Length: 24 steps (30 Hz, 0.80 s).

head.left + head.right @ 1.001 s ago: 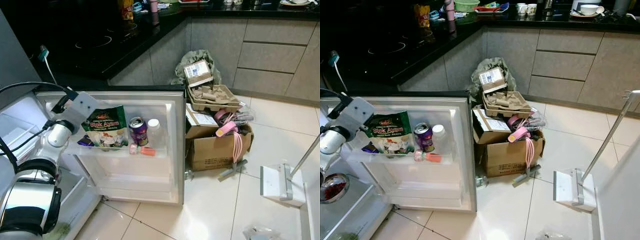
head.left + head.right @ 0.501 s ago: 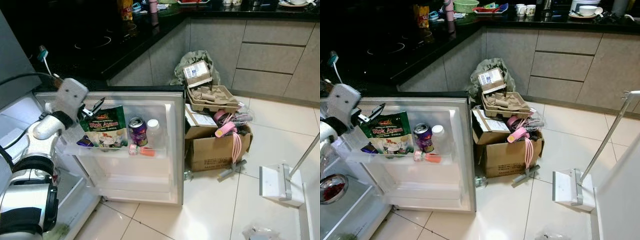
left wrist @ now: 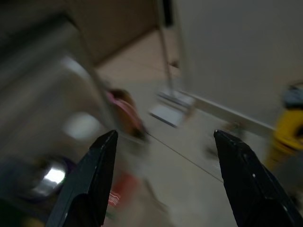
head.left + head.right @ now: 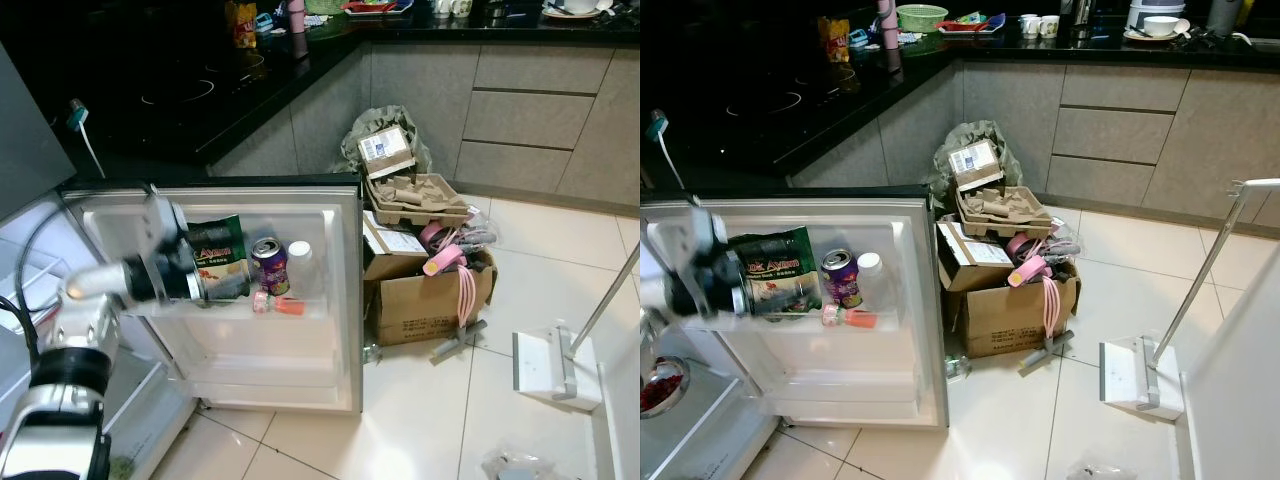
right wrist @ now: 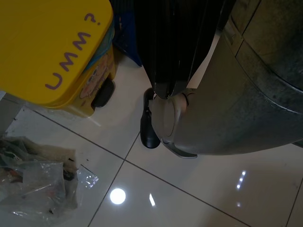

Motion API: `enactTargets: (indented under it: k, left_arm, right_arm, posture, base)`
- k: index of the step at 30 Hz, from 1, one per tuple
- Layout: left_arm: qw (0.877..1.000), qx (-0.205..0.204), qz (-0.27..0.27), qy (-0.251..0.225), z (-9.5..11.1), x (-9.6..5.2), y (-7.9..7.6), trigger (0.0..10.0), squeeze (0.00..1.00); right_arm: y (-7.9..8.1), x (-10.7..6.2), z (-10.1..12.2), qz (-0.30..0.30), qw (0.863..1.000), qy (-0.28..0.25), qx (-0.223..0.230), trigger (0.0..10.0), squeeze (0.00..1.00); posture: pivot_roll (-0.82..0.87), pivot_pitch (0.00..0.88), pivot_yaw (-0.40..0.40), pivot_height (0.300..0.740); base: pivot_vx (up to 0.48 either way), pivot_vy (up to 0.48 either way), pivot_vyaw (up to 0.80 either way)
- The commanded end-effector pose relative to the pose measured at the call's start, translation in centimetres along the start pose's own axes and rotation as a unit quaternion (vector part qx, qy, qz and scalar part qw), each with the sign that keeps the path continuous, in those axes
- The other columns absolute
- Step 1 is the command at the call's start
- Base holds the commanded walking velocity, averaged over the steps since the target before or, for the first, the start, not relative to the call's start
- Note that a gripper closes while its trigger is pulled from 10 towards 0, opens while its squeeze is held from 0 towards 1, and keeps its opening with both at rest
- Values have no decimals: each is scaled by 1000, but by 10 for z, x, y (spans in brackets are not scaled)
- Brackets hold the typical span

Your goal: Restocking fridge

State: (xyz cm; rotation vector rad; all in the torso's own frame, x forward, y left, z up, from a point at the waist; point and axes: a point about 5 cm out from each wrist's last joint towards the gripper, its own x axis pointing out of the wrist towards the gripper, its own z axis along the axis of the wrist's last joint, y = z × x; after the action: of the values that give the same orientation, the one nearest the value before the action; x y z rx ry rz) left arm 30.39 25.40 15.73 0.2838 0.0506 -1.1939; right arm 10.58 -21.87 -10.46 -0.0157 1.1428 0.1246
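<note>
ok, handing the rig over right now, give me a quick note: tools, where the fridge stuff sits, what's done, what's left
Left tool: open and empty, at the open fridge door's shelf, blurred in the head views.
Right tool: arm hanging idle near the floor.
On the door shelf: green snack bag, purple drink can, clear white-capped bottle, with a small pink and orange item lying in front of them.
Done: those four are in the door.
Left: I can't tell. No other food is visible to load. The brown cardboard box beside the door holds pink clutter, not obviously groceries. Door needs closing.
</note>
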Motion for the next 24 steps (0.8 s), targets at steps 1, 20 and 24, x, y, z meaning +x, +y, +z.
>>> enactTargets:
  k: [1, 20, 24]
  left_arm:
    - [998, -35, -41, 38, -25, 10, -17, 10000, 0]
    - [902, -326, -18, 283, -171, -1, -160, 10000, 0]
    - [852, -387, 39, 351, -196, -4, -207, 10000, 0]
  right_arm:
    - [14, 1, -13, 25, 999, 25, -3, 10000, 0]
    - [16, 2, -13, 19, 999, 26, -5, 10000, 0]
    - [16, 2, -12, 17, 999, 27, -6, 10000, 0]
  posture:
    - [-63, 0, 48, 740]
    - [-59, 0, 48, 740]
    - [-48, 0, 48, 740]
  base:
    - [0, 0, 0]
    - [0, 0, 0]
    - [0, 0, 0]
